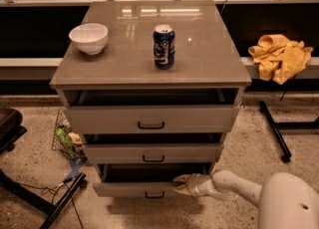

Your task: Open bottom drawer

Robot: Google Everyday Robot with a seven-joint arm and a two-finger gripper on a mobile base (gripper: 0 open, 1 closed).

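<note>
Grey-beige bottom drawer [130, 189] sits partly open, gripper [180, 184] at its front's upper edge.

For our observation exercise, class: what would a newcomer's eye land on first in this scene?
Probably the grey-beige cabinet at centre, its three drawers each partly out, a blue can and white bowl on top. Next, the gripper on its white arm, at the front edge of the bottom drawer, lower right. A crumpled yellow cloth lies on the ledge at right.
</note>
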